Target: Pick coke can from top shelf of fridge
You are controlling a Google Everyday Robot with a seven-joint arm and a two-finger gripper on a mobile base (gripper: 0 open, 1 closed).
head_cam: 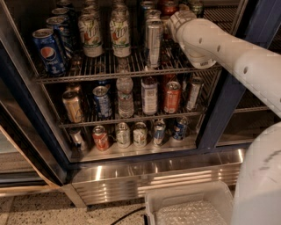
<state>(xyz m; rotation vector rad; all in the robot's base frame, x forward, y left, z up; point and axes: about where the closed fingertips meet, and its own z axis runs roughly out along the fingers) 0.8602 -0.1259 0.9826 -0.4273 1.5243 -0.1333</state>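
The fridge [221,101] stands open with a dark navy frame and a ribbed steel base. Its top shelf [88,72] is a wire rack full of cans. The coke can [168,6], red with a silver top, stands at the back right of that shelf, mostly hidden behind my arm. My gripper [174,19] is at the end of the white arm, reaching in over the right side of the top shelf, just below and beside the coke can and next to a tall slim silver can [153,41].
Blue Pepsi cans [48,52] and two green-white cans [91,35] fill the left of the top shelf. The lower racks hold an orange-red can [172,97], a bottle [125,94] and several cans. A white bin [189,206] sits on the floor in front.
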